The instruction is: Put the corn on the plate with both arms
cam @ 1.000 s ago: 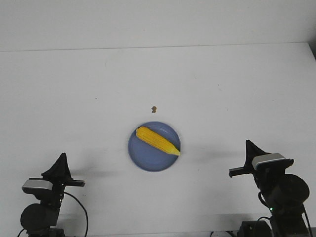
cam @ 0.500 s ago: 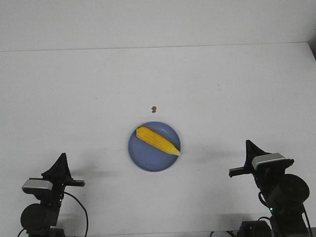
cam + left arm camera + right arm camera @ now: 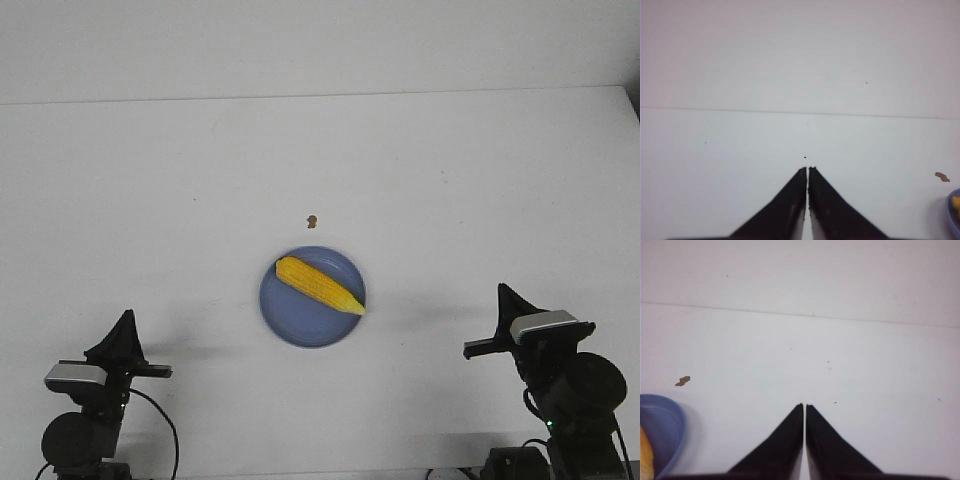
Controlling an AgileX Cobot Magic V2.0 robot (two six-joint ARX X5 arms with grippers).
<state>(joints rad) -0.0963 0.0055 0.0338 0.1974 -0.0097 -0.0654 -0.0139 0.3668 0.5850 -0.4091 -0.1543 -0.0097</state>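
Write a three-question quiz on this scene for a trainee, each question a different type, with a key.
1. True or false: the corn lies on the plate.
2. Multiple choice: the small brown speck sits
A. on the plate
B. on the table just beyond the plate's far rim
C. between the left gripper's fingers
3. Short answer: how do the fingers of the left gripper and the right gripper stand, and do they hold anything?

Key
1. True; it lies diagonally, its pointed end toward the right rim.
2. B
3. Both pairs are shut, tips together, and hold nothing; both arms are apart from the plate.
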